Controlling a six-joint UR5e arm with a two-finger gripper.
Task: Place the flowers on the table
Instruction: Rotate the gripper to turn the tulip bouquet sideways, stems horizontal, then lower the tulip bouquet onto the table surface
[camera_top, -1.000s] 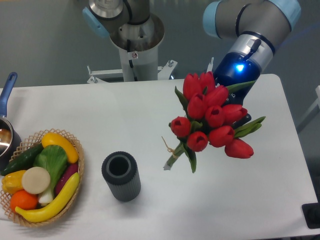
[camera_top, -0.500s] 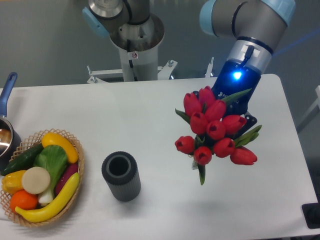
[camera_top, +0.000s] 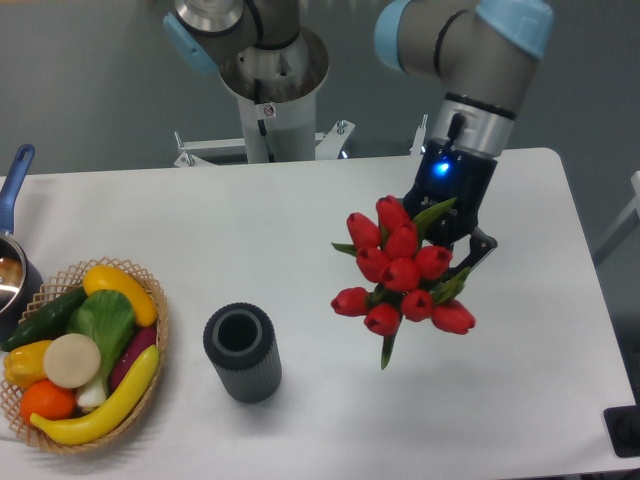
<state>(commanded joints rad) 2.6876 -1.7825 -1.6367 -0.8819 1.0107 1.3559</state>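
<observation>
the gripper pinches the flowers, a bunch of red tulips, from behind; its fingers are largely hidden by the blooms, but the bunch hangs from it over the right half of the white surface, heads toward the camera and a green stem end or leaf tip pointing down. whether that tip touches the surface cannot be told from this view.

risks, as judged from this pose: the bunch appears top-heavy and is gripped near the heads, so a release from height could let it tumble and roll, or land on the blooms and crush them. lowering it upright rather than tilted flat could bend the stems against the surface. a swing to the left would bring the heads toward the dark ribbed cylinder, which stands open-topped and could be knocked over; at present it is well apart from the bunch. the wicker basket of toy vegetables and fruit and the pot at the left edge are far from the working area.

change from the earlier frames: the bunch has moved left and down, the wrist has turned so the heads cluster more tightly, and the tied stem end seen a second ago is now mostly hidden beneath the blooms.
</observation>
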